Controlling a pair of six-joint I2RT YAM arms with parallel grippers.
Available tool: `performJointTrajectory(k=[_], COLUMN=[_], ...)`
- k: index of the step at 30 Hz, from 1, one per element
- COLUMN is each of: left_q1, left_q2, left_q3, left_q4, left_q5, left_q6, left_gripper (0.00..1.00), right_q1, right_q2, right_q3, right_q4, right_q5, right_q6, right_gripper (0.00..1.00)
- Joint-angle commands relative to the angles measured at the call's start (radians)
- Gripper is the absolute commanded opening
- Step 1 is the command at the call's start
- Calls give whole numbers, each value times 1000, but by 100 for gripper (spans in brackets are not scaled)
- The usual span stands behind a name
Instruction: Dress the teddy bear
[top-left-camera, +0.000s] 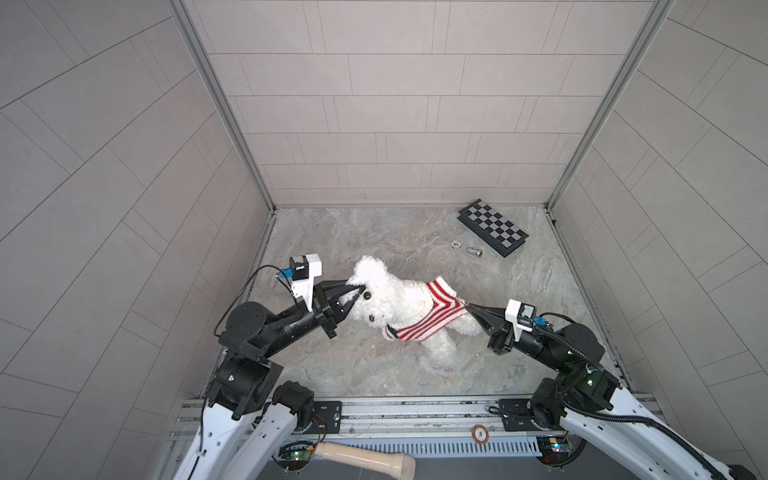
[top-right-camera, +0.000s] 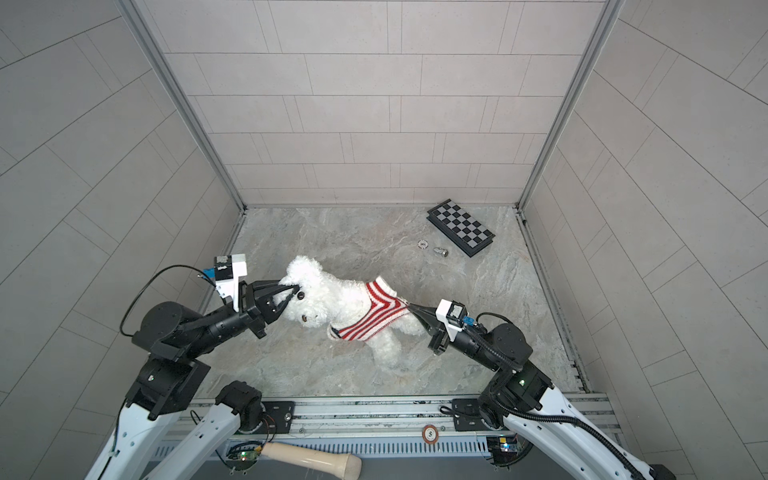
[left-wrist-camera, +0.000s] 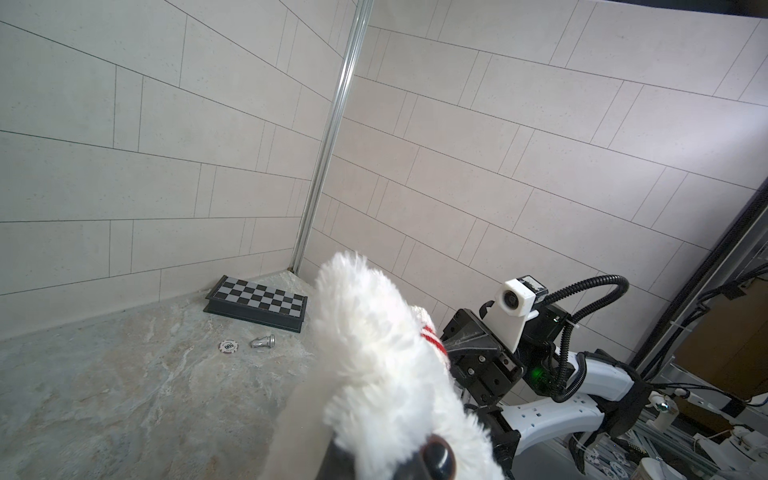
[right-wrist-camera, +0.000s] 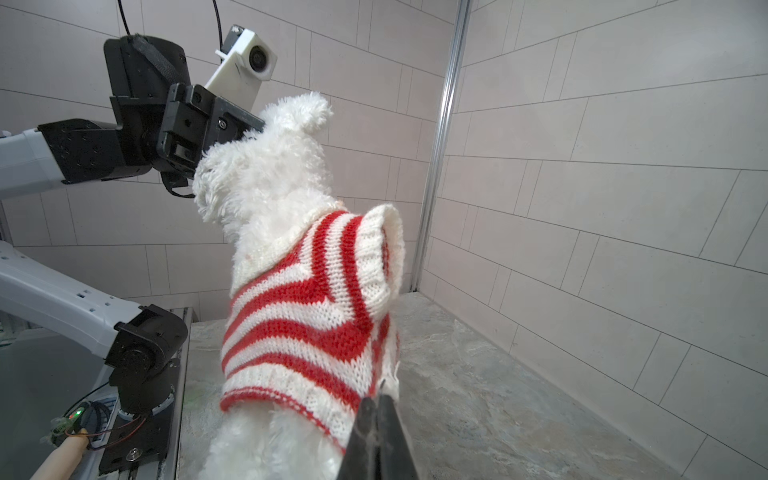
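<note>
Fluffy white plush teddy bear (top-left-camera: 399, 301), head pinched in my left hand (top-left-camera: 358, 291); right hand (top-left-camera: 471, 308) clamps red-and-white striped knit sweater (top-left-camera: 438, 309) hem: I'd tug toward four o'clock.

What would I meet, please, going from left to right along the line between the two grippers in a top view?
left gripper → head of the teddy bear → striped sweater on its body → right gripper, pinching the sweater's hem.
</note>
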Motion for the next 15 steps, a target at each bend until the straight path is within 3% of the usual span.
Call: performJointTrajectory(k=[1, 5, 8, 12, 15], left_q1=[9, 9, 8, 7, -3], left_q2=[13, 49, 108, 189, 254], left_q3=[18, 70, 138, 216, 262], left_q4=[97, -87, -269, -442, -502], left_q5=[3, 23, 11, 15, 36], left_q6=[26, 143, 265, 408, 449], left_gripper=[0, 0, 0, 0, 0], right_q1=[-1, -1, 0, 0, -1], right_q2=[65, 84, 92, 124, 206], right_q3=[46, 72, 102, 144, 191], right_q4=[18, 16, -42, -82, -64], right_q5=[-8, 6, 13, -8, -50], right_q6=[-24, -31, -63, -98, -96], right_gripper=[7, 32, 45, 54, 58])
